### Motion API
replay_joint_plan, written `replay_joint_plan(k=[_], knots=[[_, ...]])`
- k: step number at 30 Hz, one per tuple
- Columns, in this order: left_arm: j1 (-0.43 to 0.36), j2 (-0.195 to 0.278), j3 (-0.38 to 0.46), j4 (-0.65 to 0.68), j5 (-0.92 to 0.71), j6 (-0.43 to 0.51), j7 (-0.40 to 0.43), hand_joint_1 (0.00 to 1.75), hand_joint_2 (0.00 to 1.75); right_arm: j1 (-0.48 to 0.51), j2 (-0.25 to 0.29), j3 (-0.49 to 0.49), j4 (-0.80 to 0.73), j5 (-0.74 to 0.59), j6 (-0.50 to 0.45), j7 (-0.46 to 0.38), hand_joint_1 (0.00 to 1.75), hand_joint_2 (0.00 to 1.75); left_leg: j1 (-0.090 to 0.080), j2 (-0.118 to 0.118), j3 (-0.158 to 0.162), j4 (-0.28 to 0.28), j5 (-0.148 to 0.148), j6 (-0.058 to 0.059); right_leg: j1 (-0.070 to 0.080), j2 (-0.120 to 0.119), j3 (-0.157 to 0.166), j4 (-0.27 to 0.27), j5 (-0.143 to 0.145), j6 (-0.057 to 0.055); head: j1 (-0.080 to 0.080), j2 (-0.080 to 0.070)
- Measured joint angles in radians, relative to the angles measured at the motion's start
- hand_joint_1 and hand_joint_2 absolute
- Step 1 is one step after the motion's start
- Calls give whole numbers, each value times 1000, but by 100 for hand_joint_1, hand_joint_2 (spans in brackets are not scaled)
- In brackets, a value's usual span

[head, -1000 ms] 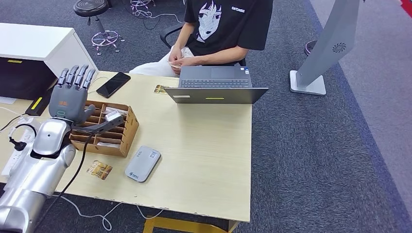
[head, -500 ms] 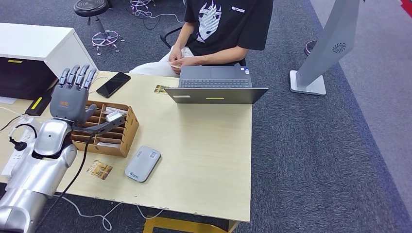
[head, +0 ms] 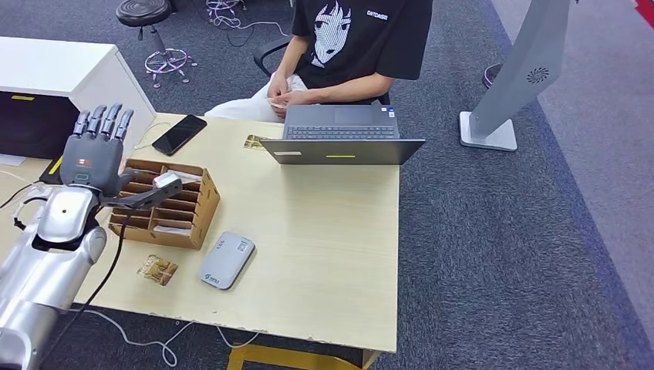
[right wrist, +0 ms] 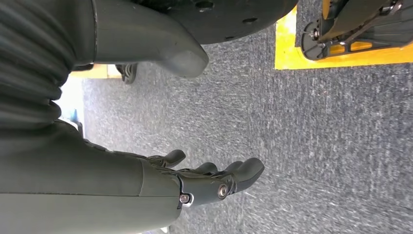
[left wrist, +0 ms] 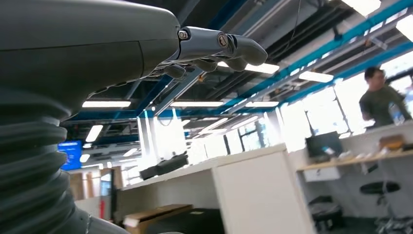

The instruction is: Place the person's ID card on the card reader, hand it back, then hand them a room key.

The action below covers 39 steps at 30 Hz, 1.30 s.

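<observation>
The grey card reader (head: 227, 260) lies flat near the table's front edge. Beside it, to the left, lies a brown patterned card (head: 157, 270). A second small card (head: 254, 142) rests by the laptop's left corner. A cardboard box (head: 202, 202) with compartments holds several cards. My left hand (head: 94, 148) is raised over the box's left end, fingers apart, holding nothing; in the left wrist view this hand (left wrist: 214, 46) points nearly level, tilted slightly up. My right hand (right wrist: 214, 181) hangs over the carpet, loosely spread and empty. The seated person (head: 347, 46) holds something small in both hands (head: 279, 97).
An open laptop (head: 339, 139) stands at the table's far edge before the person. A black phone (head: 179, 134) lies at the far left. A white cabinet (head: 69, 73) stands to the left. Cables run along the table's left side. A grey stand (head: 509, 85) is on the carpet at right.
My left hand and arm have drawn to the left, away from the middle of the box. Its fingers stay spread. The things on the table have not moved.
</observation>
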State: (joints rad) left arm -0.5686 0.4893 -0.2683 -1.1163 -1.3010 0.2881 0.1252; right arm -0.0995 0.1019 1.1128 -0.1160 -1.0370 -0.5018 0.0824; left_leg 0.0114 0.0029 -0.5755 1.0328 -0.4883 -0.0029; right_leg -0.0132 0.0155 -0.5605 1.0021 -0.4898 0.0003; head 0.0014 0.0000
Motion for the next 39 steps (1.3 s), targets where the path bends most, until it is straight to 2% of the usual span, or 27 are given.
replay_joint_plan(k=[4, 13, 19, 25, 39], knots=[[-12, 46, 0, -9, -17, -130, 51, 0, 175, 2, 0, 0, 0, -14, 1, 0, 0, 175, 0, 0, 0, 0, 0, 0, 0, 0, 0, 0, 0, 0, 0, 0], [-15, 66, 0, -16, -55, -221, 139, 0, 175, 1, 0, 1, 0, -31, -5, -3, 0, 175, 0, 0, 0, 0, 0, 0, 0, 0, 0, 0, 0, 0, 0, 0], [-14, 50, -1, -16, -56, -198, 136, 0, 175, 1, 0, 9, 1, -34, -6, -1, 0, 175, 0, -1, 0, 0, 0, 0, 0, 0, 0, 0, 0, 0, 0, 0], [-7, 17, -1, -16, -63, -99, 117, 0, 175, 0, 0, 20, 1, -48, -6, 4, 0, 175, 0, -1, 0, 0, 0, 0, 0, 0, 0, 0, 0, 0, 0, 0], [-3, -16, -2, -16, -64, -83, 113, 0, 175, 0, 0, 26, 2, -49, -6, 6, 0, 175, 0, -1, 0, 0, 0, 0, 0, -1, 0, 0, 0, 0, 0, 0]])
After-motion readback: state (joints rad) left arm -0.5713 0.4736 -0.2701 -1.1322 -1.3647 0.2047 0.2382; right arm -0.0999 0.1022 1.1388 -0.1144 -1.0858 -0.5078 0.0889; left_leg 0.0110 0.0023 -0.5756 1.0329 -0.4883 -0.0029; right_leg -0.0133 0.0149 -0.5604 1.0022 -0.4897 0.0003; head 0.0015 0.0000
